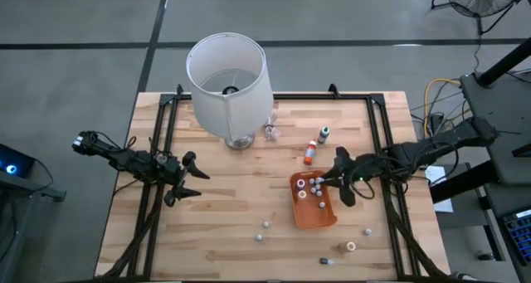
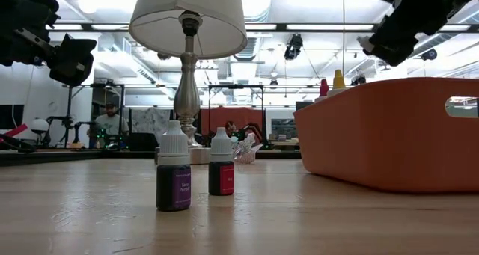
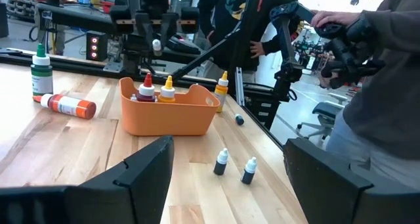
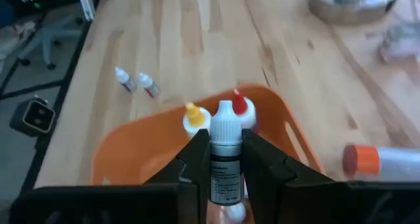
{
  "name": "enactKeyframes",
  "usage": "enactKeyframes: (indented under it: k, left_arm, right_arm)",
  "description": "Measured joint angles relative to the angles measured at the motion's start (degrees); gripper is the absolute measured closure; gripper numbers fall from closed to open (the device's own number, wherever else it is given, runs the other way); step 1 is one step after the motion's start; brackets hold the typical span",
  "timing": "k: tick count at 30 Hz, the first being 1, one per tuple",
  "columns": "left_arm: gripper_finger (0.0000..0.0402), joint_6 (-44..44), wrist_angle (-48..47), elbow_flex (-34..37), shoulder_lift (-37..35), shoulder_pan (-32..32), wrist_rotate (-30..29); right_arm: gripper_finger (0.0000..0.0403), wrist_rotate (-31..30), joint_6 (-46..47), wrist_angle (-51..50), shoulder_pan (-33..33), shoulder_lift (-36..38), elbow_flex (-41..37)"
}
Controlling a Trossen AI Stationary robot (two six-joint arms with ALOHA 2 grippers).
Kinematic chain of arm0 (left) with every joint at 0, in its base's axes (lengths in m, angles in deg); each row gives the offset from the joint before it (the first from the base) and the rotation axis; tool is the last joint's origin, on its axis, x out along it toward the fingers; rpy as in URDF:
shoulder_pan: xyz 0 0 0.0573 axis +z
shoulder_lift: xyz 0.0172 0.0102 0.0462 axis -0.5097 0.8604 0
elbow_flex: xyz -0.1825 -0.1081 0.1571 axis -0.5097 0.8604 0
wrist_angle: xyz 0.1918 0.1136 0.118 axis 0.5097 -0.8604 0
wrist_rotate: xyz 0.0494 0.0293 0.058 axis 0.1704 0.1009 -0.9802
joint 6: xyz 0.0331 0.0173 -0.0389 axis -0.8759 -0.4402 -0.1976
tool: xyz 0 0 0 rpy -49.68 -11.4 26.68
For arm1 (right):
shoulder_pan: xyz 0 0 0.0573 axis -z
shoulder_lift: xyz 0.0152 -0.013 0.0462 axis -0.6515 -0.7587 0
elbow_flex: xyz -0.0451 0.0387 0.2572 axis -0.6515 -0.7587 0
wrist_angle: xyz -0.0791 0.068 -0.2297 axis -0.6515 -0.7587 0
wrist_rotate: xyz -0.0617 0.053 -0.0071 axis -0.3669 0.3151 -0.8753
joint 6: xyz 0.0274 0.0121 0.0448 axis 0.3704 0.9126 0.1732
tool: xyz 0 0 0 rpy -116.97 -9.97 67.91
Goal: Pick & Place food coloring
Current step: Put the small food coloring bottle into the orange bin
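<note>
Wooden slat surface [image 1: 232, 200] sat on a grey floor, with a workshop room behind it and a person [image 3: 374, 86] standing off its edge holding a device. White-shaded lamp [image 1: 229, 82] stood at the far side. Orange tray [image 1: 314, 202] lay right of centre, holding several food coloring bottles [image 1: 315, 187] with red and yellow caps showing above its rim in the left wrist view.

Right pincer [image 4: 225, 159] hung over the tray, jaws closed on a white-capped bottle [image 4: 224, 152] held upright between the fingers [image 4: 193, 161]. Left pincer [image 1: 189, 177] hovered over the left part of the surface, jaws spread wide, holding nothing.

Loose bottles: two dark ones with white caps [image 2: 174, 176] stood upright side by side on the near part of the surface, apart from the tray. Orange-and-white larger bottle [image 1: 309, 153] lay on its side beyond the tray, with a green-capped bottle [image 1: 323, 134] upright just beside it. Few more small ones [image 1: 351, 246] were scattered near the front right edge, one dark one lying flat. Crumpled clear wrapper [image 1: 271, 131] sat near the lamp base.
</note>
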Motion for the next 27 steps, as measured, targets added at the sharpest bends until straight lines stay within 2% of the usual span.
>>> enactKeyframes:
  k: [15, 20, 27]
  left_arm:
    - [0.0143, 0.0, 0.0, 0.02, -0.01, 0.0, 0.0]
    - [0.0143, 0.0, 0.0, 0.02, -0.01, 0.0, 0.0]
    - [0.0143, 0.0, 0.0, 0.0, -0.01, -0.01, 0.02]
  right_arm:
    - [0.0343, -17.67, -3.4, 24.66, -14.72, -0.1, -15.01]
    - [0.0343, -17.93, -3.95, 31.86, -15.48, -3.61, -19.53]
    - [0.0343, -17.67, -10.5, 47.77, -15.49, -10.41, -23.55]
